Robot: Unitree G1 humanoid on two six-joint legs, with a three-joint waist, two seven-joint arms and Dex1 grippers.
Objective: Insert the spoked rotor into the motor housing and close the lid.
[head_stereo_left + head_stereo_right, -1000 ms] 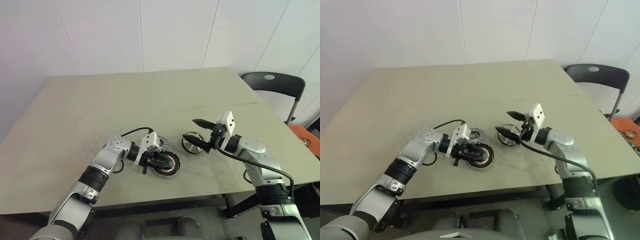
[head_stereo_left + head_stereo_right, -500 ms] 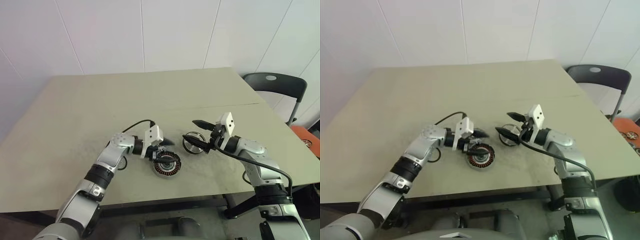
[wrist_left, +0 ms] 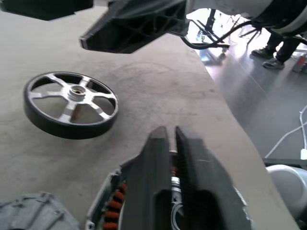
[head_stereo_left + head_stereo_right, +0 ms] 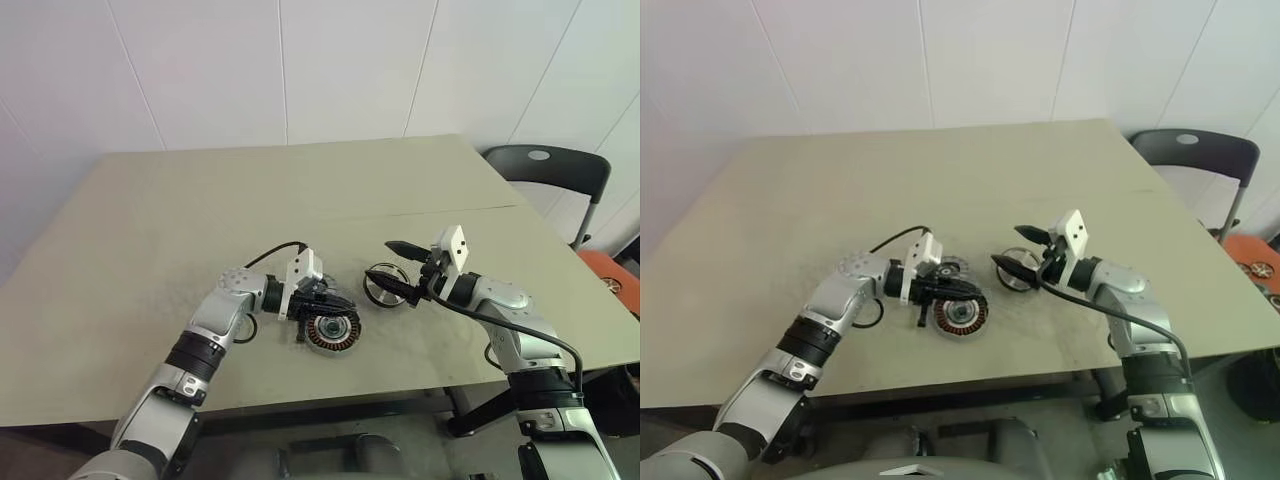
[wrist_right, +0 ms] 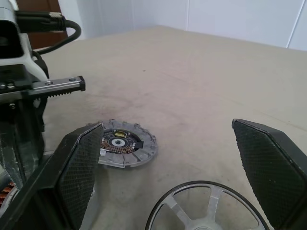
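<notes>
beige table (image 4: 200,220), dark chair (image 4: 560,170), white wall (image 4: 300,60)

A beige table (image 4: 200,220) stands before white panelled walls (image 4: 300,70), dark chair (image 4: 545,165) beside.

Beige table (image 4: 200,200) with motor housing (image 4: 332,331), spoked rotor (image 4: 381,285) and lid (image 5: 123,149) on it.

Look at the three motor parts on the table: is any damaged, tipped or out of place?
Nothing stands out. The spoked rotor, the motor housing and the lid all lie flat and apart on the table, unassembled.
</notes>
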